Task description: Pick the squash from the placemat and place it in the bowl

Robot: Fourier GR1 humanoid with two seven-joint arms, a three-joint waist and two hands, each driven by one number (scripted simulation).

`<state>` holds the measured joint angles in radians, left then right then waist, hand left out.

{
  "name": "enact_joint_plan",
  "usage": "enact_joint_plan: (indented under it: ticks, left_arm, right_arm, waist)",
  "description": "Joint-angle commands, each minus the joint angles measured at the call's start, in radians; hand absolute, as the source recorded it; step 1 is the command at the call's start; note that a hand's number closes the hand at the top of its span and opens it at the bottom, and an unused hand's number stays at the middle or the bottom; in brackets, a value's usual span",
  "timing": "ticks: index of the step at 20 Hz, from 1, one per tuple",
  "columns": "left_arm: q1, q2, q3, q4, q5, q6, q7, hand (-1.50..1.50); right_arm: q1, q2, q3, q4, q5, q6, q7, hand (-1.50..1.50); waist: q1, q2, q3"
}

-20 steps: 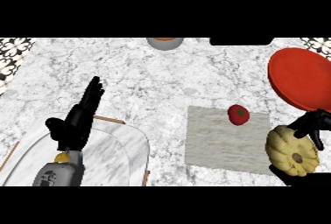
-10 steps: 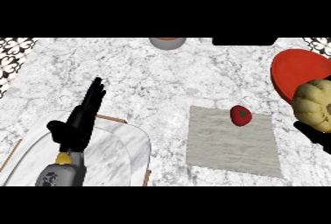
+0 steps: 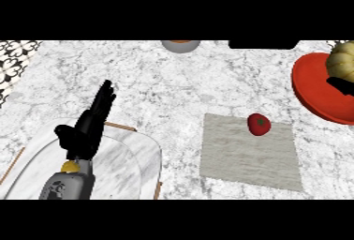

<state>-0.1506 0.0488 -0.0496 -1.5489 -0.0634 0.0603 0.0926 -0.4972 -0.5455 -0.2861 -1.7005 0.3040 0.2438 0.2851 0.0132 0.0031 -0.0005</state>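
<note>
The right hand (image 3: 341,86) curled under the squash (image 3: 342,58), holding it over the red bowl (image 3: 313,91) for lowering in, while the left hand (image 3: 84,132) rested open with straight fingers, clear of the placemat (image 3: 242,159).

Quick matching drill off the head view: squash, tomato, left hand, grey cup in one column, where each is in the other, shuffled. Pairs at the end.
Things:
1. squash
2. tomato
3. left hand
4. grey cup

Places:
A. on the placemat
B. far side of the counter, at the view's top
C. over the red bowl, at the view's right edge
D. open, fingers straight, above the marble tray at the left

Pairs: 1-C, 2-A, 3-D, 4-B
</note>
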Motion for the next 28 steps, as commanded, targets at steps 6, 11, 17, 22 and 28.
enact_joint_plan:
  ticks: [6, 11, 17, 22, 28]
  left_arm:
    - [-0.022, -0.007, 0.006, 0.023, 0.011, -0.012, -0.008, 0.00]
    - [-0.048, -0.007, 0.011, 0.049, 0.011, -0.018, -0.030, 0.00]
    - [-0.048, -0.021, -0.001, 0.071, -0.019, 0.004, -0.034, 0.00]
    - [-0.017, -0.003, 0.000, -0.018, 0.004, -0.018, 0.016, 0.00]
    - [-0.027, 0.002, 0.009, 0.024, 0.009, -0.031, -0.015, 0.00]
  right_arm:
    - [-0.093, -0.065, 0.078, 0.414, 0.290, -0.174, -0.252, 1.50]
    - [-0.196, -0.108, 0.014, 0.776, 0.310, -0.264, -0.425, 1.50]
    - [-0.275, -0.120, -0.004, 1.095, 0.373, -0.407, -0.594, 1.50]
    - [-0.292, -0.177, -0.034, 1.295, 0.355, -0.329, -0.700, 1.50]
    - [-0.295, -0.185, -0.068, 1.421, 0.304, -0.169, -0.810, -1.50]
  waist:
    - [0.010, 0.004, 0.001]
    - [0.018, 0.010, 0.002]
    - [0.020, 0.011, 0.002]
    - [0.036, 0.015, 0.004]
    - [0.037, 0.019, 0.005]
